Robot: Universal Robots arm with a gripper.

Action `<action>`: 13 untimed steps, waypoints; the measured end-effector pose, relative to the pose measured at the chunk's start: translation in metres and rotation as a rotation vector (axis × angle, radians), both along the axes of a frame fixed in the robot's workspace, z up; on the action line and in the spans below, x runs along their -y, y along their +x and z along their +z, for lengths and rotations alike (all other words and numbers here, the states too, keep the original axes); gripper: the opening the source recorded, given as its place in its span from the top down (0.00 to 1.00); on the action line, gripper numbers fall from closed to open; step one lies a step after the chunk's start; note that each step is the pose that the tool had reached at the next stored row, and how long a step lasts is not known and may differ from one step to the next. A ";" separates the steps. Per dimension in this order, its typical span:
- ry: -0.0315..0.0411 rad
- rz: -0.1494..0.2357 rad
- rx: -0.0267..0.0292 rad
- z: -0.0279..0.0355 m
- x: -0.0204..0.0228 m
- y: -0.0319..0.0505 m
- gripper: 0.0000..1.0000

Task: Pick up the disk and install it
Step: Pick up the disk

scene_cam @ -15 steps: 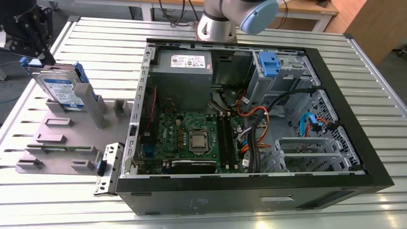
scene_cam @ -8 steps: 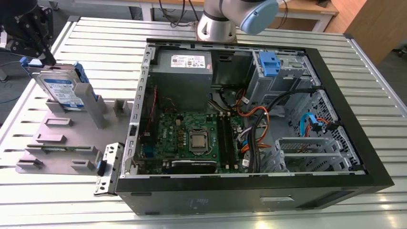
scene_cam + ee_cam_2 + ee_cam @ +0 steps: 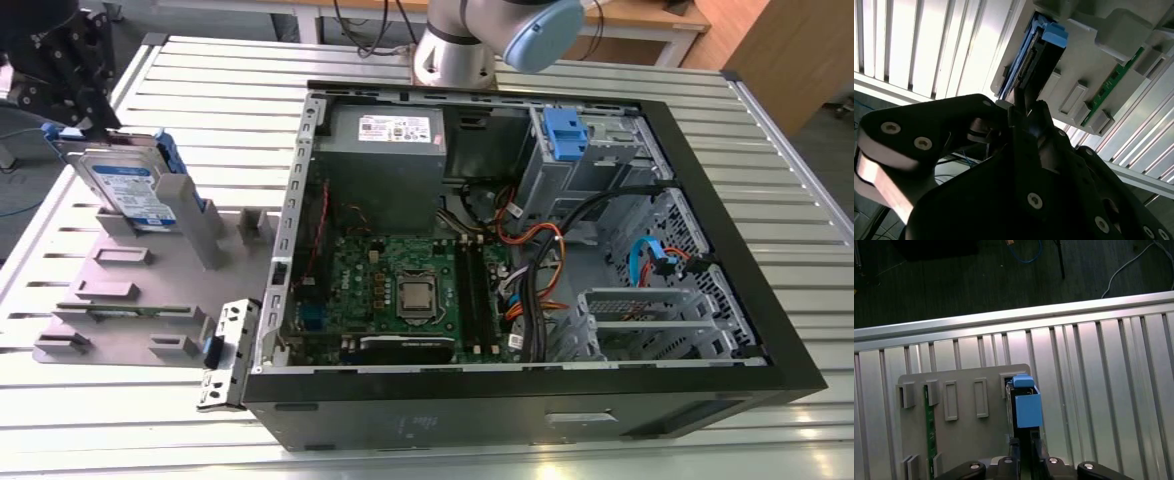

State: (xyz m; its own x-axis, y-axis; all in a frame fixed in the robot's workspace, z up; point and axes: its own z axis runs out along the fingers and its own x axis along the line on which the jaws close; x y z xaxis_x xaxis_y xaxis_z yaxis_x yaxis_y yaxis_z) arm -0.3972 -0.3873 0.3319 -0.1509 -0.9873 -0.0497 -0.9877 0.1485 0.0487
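Observation:
The disk (image 3: pixel 127 185) stands on edge in a slot of the grey holder tray (image 3: pixel 120 300), at the exterior view's left, outside the computer case. Its silver face carries a white-and-blue label, and a blue bracket runs round its edges. My gripper (image 3: pixel 96 128) comes down above its far upper end. In both wrist views the disk (image 3: pixel 1041 55) (image 3: pixel 1026 407) runs straight out beyond the two black fingers. The gripper (image 3: pixel 1027 107) (image 3: pixel 1025 447) looks shut just above its thin end. The disk's lower edge still sits in the tray.
The open computer case (image 3: pixel 534 400) lies to the exterior view's right of the tray, with a blue caddy (image 3: pixel 567 135) on its metal bay and a grey power-supply box (image 3: pixel 387 150). A green memory stick (image 3: pixel 929 435) sits in the tray. The slatted table's edge (image 3: pixel 1004 320) runs close behind the tray.

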 end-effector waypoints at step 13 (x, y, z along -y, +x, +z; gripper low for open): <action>0.0002 0.006 0.0007 -0.0017 0.0000 -0.0002 0.41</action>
